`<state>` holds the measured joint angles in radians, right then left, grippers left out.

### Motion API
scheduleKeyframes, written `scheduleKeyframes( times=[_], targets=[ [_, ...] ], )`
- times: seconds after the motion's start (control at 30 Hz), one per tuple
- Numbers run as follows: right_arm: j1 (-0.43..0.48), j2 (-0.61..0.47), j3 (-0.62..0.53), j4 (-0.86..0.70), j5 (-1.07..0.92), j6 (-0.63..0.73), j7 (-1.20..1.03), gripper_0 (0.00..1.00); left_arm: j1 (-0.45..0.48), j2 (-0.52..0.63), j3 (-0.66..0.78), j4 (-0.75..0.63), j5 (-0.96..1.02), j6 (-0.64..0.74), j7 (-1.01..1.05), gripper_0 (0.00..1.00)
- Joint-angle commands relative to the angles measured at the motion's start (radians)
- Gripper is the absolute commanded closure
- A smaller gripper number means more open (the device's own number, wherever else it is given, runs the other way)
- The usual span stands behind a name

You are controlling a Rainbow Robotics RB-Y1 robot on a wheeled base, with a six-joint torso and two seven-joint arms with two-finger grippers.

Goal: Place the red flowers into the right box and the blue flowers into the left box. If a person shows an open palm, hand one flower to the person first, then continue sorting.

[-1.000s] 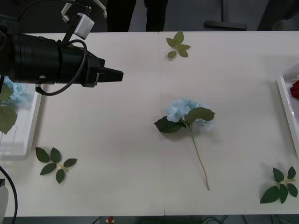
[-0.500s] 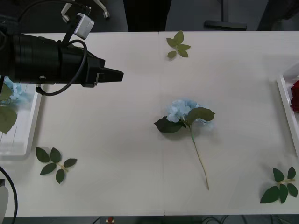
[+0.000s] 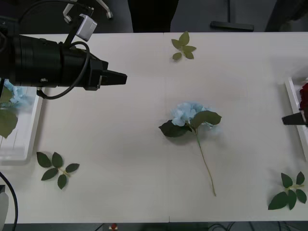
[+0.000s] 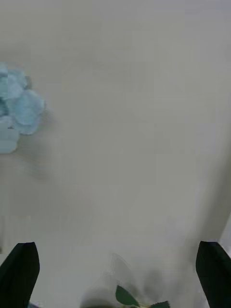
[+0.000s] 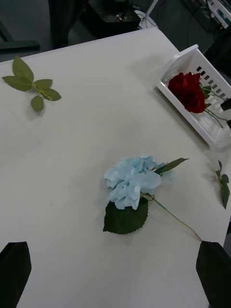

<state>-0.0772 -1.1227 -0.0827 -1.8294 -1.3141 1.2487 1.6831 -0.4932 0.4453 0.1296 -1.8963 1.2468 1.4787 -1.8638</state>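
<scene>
Right gripper: has entered the front view at the right edge, a dark tip just beside the right box; it was out of view in both earlier pictures.
Background figure at top edge: dark legs seen one second ago have merged into a single dark shape.
</scene>
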Motion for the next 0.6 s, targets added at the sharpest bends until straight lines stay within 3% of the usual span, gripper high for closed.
scheduleKeyframes(
  times=[0.03, 0.6],
  targets=[
    [-0.084, 0.017, 0.063, -0.07, 0.012, -0.003, -0.145, 0.05, 0.012, 0.006, 0.015, -0.03, 0.013, 0.008, -0.017, 0.0],
    [-0.294, 0.04, 0.472, -0.237, 0.228, -0.089, -0.556, 0.02, 0.013, 0.006, 0.015, -0.03, 0.013, 0.008, -0.017, 0.0]
  ],
)
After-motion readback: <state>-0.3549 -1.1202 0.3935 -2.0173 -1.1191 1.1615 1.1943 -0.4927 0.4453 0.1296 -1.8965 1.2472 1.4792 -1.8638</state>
